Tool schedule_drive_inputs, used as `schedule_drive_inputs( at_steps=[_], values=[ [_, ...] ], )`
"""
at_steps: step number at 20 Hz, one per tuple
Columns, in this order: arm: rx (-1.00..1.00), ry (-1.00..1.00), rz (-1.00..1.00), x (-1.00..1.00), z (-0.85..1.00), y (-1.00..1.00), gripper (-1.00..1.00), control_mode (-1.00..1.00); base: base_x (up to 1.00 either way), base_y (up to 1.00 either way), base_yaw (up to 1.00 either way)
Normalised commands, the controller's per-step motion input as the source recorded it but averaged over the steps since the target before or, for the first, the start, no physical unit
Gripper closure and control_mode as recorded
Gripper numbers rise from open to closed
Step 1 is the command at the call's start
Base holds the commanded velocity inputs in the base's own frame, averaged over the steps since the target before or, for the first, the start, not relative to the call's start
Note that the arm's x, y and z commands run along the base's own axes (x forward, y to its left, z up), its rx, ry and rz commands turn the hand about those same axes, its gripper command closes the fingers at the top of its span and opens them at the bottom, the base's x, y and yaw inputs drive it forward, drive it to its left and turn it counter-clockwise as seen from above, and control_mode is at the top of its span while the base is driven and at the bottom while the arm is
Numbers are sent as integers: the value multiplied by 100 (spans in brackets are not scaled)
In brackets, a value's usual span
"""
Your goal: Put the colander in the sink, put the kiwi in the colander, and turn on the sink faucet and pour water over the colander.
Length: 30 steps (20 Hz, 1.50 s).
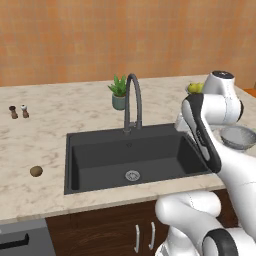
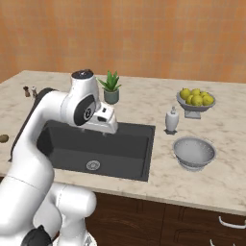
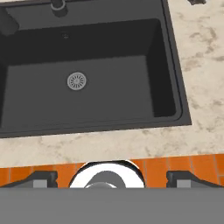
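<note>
Looking down through my hand camera, I see the sink point(image 3: 87, 74) below me with nothing in its black basin but the round silver drain point(image 3: 76, 81), so no part of the task is done yet. My end effector point(image 3: 107, 179) hangs above the sink's near rim with its fingers spread as wide as they go and nothing between them. The colander point(image 2: 194, 152) sits upright on the tabletop point(image 2: 144, 103) to the right of the sink, near a white soap bottle point(image 2: 171, 119) and in front of the footed fruit bowl point(image 2: 195, 103). The kiwi point(image 1: 36, 171) lies on the tabletop on the other side, left of the sink and well apart from the colander. The sink faucet point(image 1: 133, 102) stands behind the basin with its spout arched over it, and I see no water running. By my reckoning everything remains: fetch the colander into the basin, carry the kiwi over into it, then open the faucet so water falls on both.
</note>
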Motion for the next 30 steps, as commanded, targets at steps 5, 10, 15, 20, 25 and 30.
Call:
schedule_drive_inputs(
  at_steps=[5, 10, 15, 20, 25, 30],
  values=[
    [3, -1, -22, -14, -14, -77, -100, -100, 0, 0, 0],
    [9, -3, -29, -1, 0, -85, -100, -100, 0, 0, 0],
    [8, 0, -43, -13, -1, -72, -100, -100, 0, 0, 0],
    [1, 0, -44, -3, -19, -78, -100, -100, 0, 0, 0],
    [0, 0, -27, 0, -31, -71, -100, -100, 0, 0, 0],
    [1, 0, -11, -1, -18, -89, -100, -100, 0, 0, 0]
  ],
)
